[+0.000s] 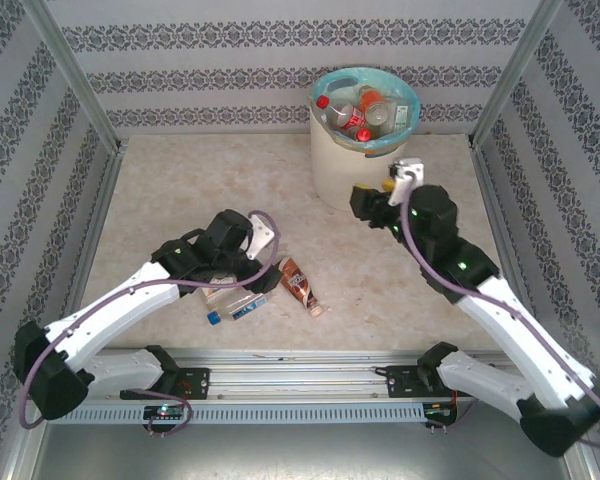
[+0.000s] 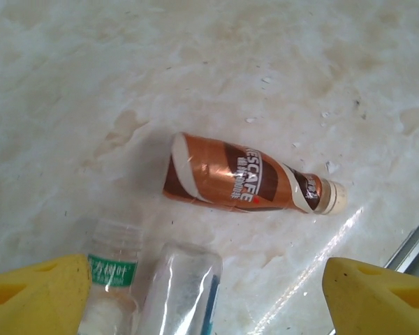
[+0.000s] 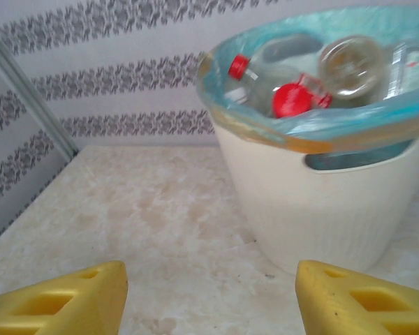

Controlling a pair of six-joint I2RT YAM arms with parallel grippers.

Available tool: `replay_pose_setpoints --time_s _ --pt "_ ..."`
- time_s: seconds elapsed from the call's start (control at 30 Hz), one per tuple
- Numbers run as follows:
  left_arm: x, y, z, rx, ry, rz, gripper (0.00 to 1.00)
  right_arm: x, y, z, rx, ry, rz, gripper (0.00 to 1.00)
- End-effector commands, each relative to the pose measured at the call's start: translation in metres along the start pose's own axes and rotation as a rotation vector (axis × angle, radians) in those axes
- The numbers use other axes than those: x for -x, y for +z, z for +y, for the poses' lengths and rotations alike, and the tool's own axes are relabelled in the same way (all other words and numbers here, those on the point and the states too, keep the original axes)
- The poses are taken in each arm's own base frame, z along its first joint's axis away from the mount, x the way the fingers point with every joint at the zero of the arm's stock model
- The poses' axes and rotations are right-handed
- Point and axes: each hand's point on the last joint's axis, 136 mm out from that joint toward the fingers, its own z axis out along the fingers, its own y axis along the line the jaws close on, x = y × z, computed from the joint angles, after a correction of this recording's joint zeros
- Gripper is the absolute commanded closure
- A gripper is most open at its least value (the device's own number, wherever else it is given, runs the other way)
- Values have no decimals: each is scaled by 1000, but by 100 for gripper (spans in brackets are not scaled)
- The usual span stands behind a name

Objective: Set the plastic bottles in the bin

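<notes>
Left claw (image 2: 206, 300) spread wide, gripping nothing, low over the bench (image 2: 91, 84). Brown coffee bottle (image 2: 237, 178) lies on its side just beyond the fingers, untouched. Nearer, a green-label bottle (image 2: 113, 276) and a clear bottle (image 2: 181, 286) lie side by side, cut off at the frame edge. Right claw (image 3: 213, 300) part open, empty, facing the bin (image 3: 314, 209). Red-capped bottles (image 3: 291, 99) sit inside the bin, blurred; count unclear.

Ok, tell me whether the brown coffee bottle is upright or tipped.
Tipped: the brown coffee bottle lies on its side on the table, cap on.
</notes>
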Motion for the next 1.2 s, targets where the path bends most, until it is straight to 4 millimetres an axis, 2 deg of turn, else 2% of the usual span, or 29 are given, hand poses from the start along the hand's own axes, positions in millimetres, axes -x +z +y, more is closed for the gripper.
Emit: replay_pose_setpoints --time_s 0.0,0.17,0.37,0.67,1.07,1.17 --pt "33 -5 -16 -60 328 -94 12 14 -26 -19 -70 5 -102 35" --pt "32 18 -28 -132 663 -80 11 26 -46 -29 -112 -39 -160 35" --pt "9 52 -30 -222 902 59 11 38 -47 -28 -117 -94 -173 35" --pt "-1 95 -24 -278 990 164 12 43 -39 -24 -95 -110 -166 35" --pt "-20 150 9 -163 1062 312 12 26 -35 -33 -115 -89 -131 33" --pt "-22 162 16 -135 1055 335 16 25 -34 -33 -119 -84 -128 33"
